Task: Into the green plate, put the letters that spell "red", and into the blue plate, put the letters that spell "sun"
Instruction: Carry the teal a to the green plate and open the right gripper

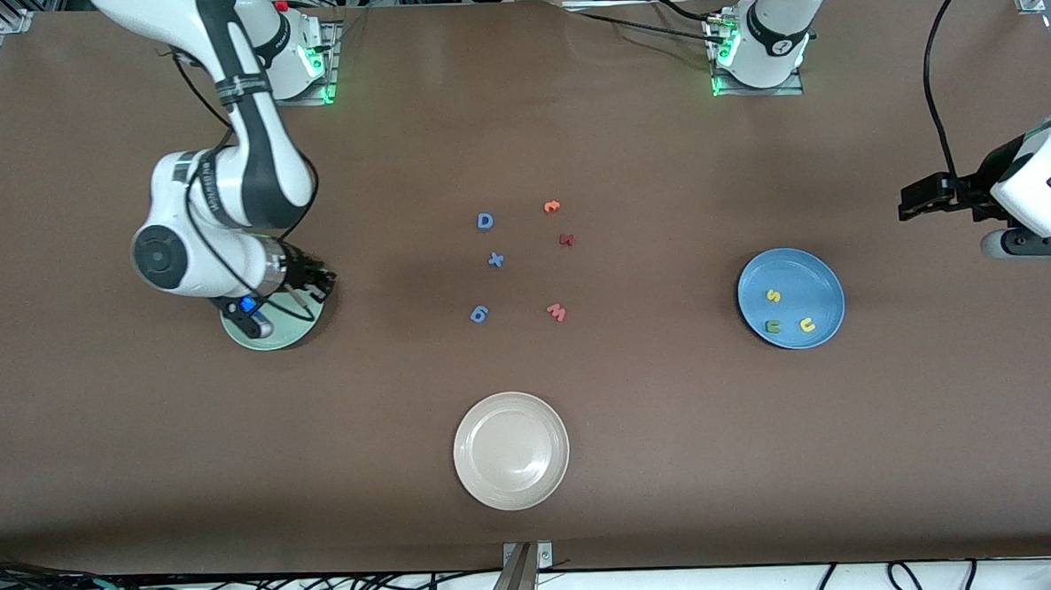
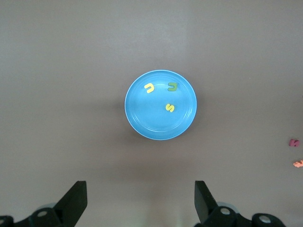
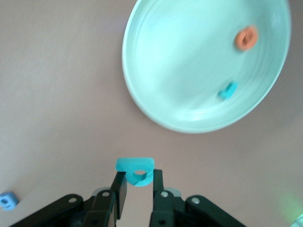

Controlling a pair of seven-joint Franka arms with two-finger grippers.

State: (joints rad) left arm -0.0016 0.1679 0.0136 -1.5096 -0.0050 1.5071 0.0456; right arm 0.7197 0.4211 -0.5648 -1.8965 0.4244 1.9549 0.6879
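My right gripper (image 3: 137, 178) is shut on a teal "d" letter (image 3: 136, 169), held in the air just off the rim of the green plate (image 3: 156, 111). An orange "e" (image 3: 246, 38) and a teal "r" (image 3: 227, 91) lie in that plate. In the front view the right gripper (image 1: 315, 283) hangs at the green plate's (image 1: 279, 339) edge. The blue plate (image 1: 813, 278) holds a yellow "s" (image 1: 772, 297), a green "n" (image 1: 773, 326) and a yellow "u" (image 1: 807, 324). My left gripper (image 1: 919, 200) waits open and empty in the air at the left arm's end of the table.
At mid-table lie a blue "D" (image 1: 485, 220), a blue "x" (image 1: 496, 260), a blue "6" shape (image 1: 479, 313), an orange letter (image 1: 552, 207), a dark red letter (image 1: 566, 239) and a pinkish "w" (image 1: 556, 311). An off-white plate (image 1: 509, 411) sits nearer the front camera.
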